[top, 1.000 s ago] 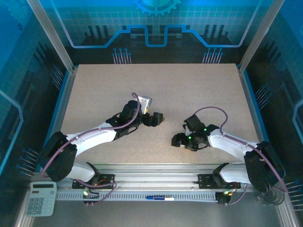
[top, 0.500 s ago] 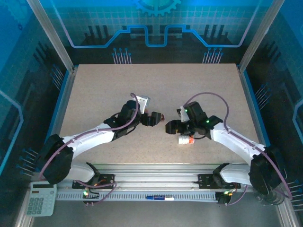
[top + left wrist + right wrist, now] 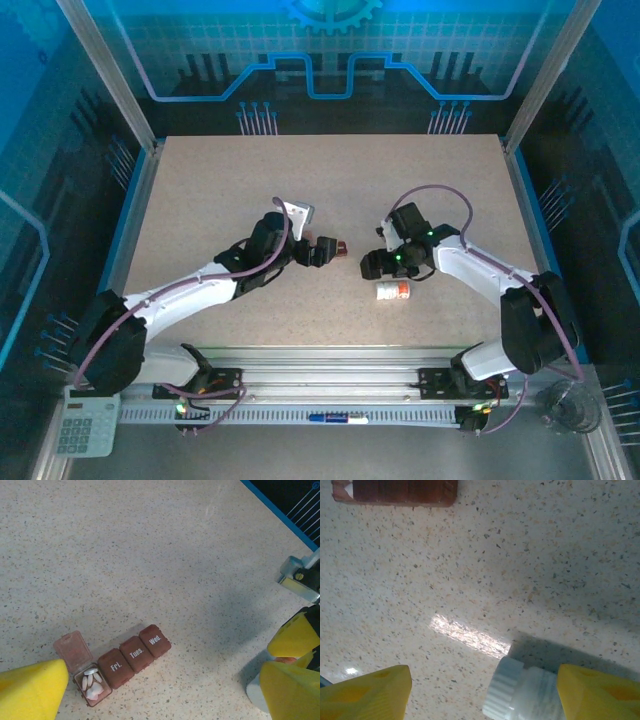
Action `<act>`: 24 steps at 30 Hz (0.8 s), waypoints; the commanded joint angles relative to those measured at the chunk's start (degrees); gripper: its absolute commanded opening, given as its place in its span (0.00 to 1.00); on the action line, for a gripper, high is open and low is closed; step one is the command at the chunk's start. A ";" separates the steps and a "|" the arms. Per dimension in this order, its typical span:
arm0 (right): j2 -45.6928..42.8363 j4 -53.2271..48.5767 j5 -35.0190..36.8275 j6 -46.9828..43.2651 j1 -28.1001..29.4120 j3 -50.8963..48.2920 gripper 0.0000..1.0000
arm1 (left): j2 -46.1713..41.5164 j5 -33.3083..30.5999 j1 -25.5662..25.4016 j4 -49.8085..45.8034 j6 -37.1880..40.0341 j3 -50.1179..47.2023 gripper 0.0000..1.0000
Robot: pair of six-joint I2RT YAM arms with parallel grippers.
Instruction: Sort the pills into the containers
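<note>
Beside the reddish-brown plastic 4-compartment strip (image 3: 131, 656), the left gripper (image 3: 165, 692) stood wide open. Near that strip, the right gripper (image 3: 482, 692) gaped over a white plastic bottle (image 3: 530, 697).

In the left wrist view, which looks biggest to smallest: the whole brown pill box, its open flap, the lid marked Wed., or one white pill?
1. pill box
2. open flap and Wed. lid: these look about alike, so they are not ranked
3. white pill

On the bench (image 3: 330, 180), mid-frame, the containers (image 3: 337, 246) lie up-left of the bottle (image 3: 392, 291), with pills (image 3: 91, 684) in one end compartment.
</note>
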 commanded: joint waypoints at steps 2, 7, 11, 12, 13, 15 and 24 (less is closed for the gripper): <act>-2.28 -2.12 1.55 -6.54 0.13 -0.75 0.80 | -1.61 -0.84 0.16 -0.64 1.19 1.47 0.99; -6.40 -2.62 5.45 -9.92 2.61 -1.83 0.87 | -1.78 -0.48 0.16 -0.66 1.41 1.34 0.99; -9.03 -3.95 13.17 -12.68 6.70 -1.40 0.93 | -2.18 -0.72 0.17 -0.79 1.67 1.06 0.99; -9.17 -4.29 14.88 -13.14 7.88 -1.43 0.94 | -2.38 -0.70 0.32 -0.79 1.86 0.97 0.99; -9.28 -4.41 15.89 -13.68 8.76 -1.45 0.94 | -2.53 -0.74 0.30 -0.88 1.95 0.92 0.99; -8.83 -4.62 19.43 -14.81 11.98 -1.80 0.95 | -3.04 -0.66 0.51 -1.04 2.39 0.79 0.99; -3.45 -7.57 29.86 -18.44 19.14 1.01 0.96 | -5.24 0.88 2.45 -1.84 3.27 0.32 0.99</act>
